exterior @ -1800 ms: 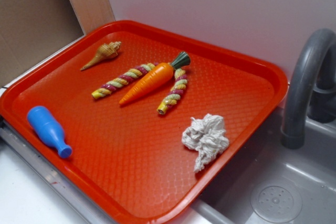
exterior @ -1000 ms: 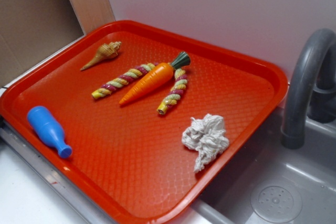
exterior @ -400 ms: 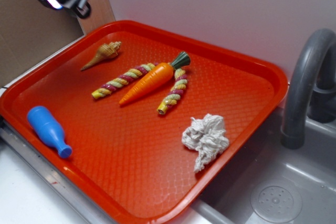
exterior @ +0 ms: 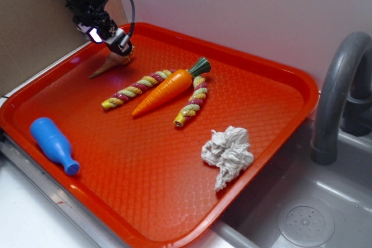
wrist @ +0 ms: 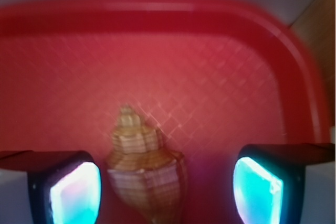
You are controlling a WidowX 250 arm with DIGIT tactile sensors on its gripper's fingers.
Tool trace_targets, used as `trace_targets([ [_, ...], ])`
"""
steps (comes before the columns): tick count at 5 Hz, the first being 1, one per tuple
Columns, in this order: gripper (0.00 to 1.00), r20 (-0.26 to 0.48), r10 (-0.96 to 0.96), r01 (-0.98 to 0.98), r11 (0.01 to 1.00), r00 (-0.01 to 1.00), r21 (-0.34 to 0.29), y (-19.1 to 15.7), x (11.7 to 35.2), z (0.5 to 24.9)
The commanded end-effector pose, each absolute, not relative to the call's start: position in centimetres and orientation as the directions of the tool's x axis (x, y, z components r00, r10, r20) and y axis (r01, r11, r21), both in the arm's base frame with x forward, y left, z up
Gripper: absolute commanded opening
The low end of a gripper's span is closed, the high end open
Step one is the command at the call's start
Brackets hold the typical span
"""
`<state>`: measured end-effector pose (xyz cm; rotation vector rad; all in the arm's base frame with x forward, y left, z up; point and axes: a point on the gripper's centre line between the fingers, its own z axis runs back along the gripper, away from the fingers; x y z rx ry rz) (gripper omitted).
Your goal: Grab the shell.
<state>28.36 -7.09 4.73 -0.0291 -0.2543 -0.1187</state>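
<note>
Your red tray [exterior: 256, 79] fills most of the exterior view, with a grey sink [exterior: 325, 213] and its faucet [exterior: 337, 97] to the right of it. On the tray, the orange carrot [exterior: 165, 90] lies between two red-yellow rope sticks [exterior: 135, 90], touching both. A crumpled cloth [exterior: 228, 154] sits near the tray's right edge, and a blue bottle [exterior: 53, 144] lies on its side at the lower left. Your gripper [exterior: 119, 47] is over the tray's far left corner, right above the shell's wide end. The shell [exterior: 104, 67] rests flat on the tray there, its thin point aimed toward the left rim. In the wrist view you see the gripper spread wide and holding nothing: the shell [wrist: 144, 174] lies between the two pads [wrist: 76, 192], much nearer the left one, with bare tray between it and the right pad.
</note>
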Motion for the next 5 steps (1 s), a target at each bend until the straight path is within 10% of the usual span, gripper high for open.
trace_targets([
  [1, 1.0, 0.234, -0.179, 0.192, 0.981, 0.956, -0.033, -8.7, 28.2, 4.0],
  [2, 0.77, 0.213, -0.187, 0.199, 0.98, 0.959, -0.033, -9.3, 28.3, 3.6],
  [3, 0.0, 0.195, -0.147, 0.15, 0.989, 0.97, 0.003, -9.1, 28.2, 4.1],
  [5, 0.0, 0.093, -0.09, 0.089, 0.996, 0.992, 0.014, -10.7, 26.6, 9.0],
])
